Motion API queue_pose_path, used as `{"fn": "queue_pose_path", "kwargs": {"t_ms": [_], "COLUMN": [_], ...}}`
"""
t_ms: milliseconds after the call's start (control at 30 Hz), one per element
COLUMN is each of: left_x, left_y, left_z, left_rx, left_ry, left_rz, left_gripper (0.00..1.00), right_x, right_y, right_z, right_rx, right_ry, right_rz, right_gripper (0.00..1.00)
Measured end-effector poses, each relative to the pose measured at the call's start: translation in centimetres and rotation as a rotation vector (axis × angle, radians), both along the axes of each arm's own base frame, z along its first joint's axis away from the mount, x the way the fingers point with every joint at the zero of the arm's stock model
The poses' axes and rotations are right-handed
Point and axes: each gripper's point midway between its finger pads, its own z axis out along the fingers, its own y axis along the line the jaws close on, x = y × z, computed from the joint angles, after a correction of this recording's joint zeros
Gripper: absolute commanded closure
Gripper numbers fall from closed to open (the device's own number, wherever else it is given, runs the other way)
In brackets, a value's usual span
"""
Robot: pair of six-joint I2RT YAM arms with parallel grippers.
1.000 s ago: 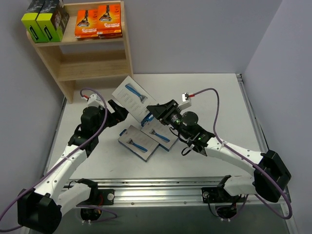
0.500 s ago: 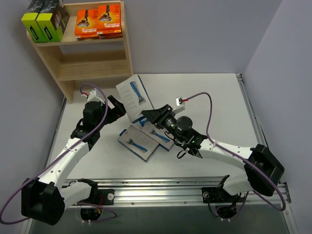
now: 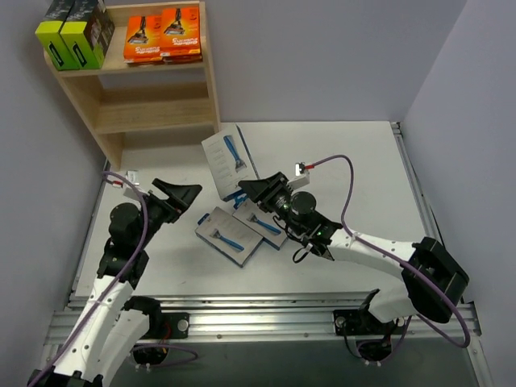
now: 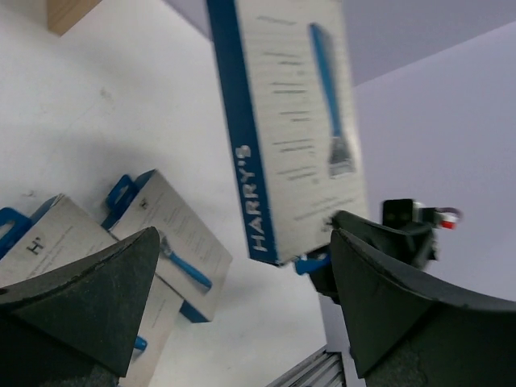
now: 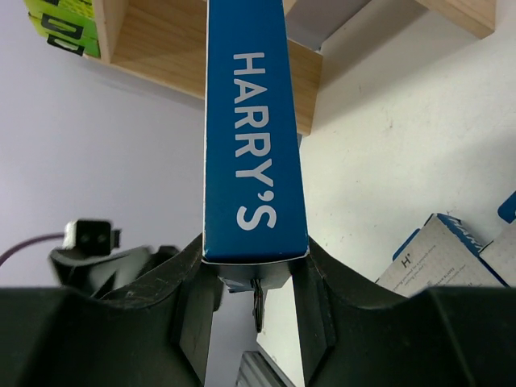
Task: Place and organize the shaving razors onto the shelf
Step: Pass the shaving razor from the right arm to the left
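Note:
My right gripper (image 3: 244,188) is shut on a grey razor card (image 3: 228,161) and holds it upright above the table; its blue edge (image 5: 254,129) sits between the jaws of the right gripper (image 5: 254,266). My left gripper (image 3: 182,196) is open and empty, left of the card, which also shows in the left wrist view (image 4: 290,121). Two more grey cards (image 3: 230,235) (image 3: 263,222) lie flat on the table. The wooden shelf (image 3: 211,72) stands at the back left. Its top tier holds orange packs (image 3: 162,34) and black and lime boxes (image 3: 73,34).
The shelf's lower tier (image 3: 149,113) shows bare wood. A purple cable (image 3: 347,173) loops over the right arm. A metal rail (image 3: 266,314) runs along the near table edge. Grey walls close the back and the right.
My left gripper has drawn back to the left, away from the held card, and stands open. My right gripper has turned the card more upright and lowered it slightly.

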Motion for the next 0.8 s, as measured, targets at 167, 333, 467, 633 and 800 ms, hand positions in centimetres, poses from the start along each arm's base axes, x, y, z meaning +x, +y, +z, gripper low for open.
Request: {"fn": "queue_pose_path", "kwargs": {"t_ms": [167,333,467,633,800], "left_x": [-2.8,-2.9,-2.5,-2.4,-2.0], "left_y": [0.6,-0.5,-1.2,-1.4,-1.5], "left_z": [2.8,1.0,-1.8,-2.3,-1.1], "left_rx": [-0.103,-0.177,-0.214,-0.23,-0.259], "left_ry": [-0.148,-0.124,-0.05,-0.043,-0.083], "left_rz": [-0.007,-0.065,-0.096,-0.107,-0.111], "left_gripper": [0.06,0.06,0.06,0.06,0.06], "right_x": [0.6,1.1,0.5,-0.2,-1.1], "right_y": [0.4,1.6,2.9,4.6,6.4], "right_z": [-1.4,-1.9,-0.8,1.3,0.7], "right_rx": [-0.008,-0.012,0.007,0.055,0.075], "right_ry": [0.033,0.048,0.032,-0.003,0.003], "right_rz": [-0.009,-0.001,0.026,0.059,0.095], "right_gripper": [1.0,1.0,1.0,1.0,1.0]}}
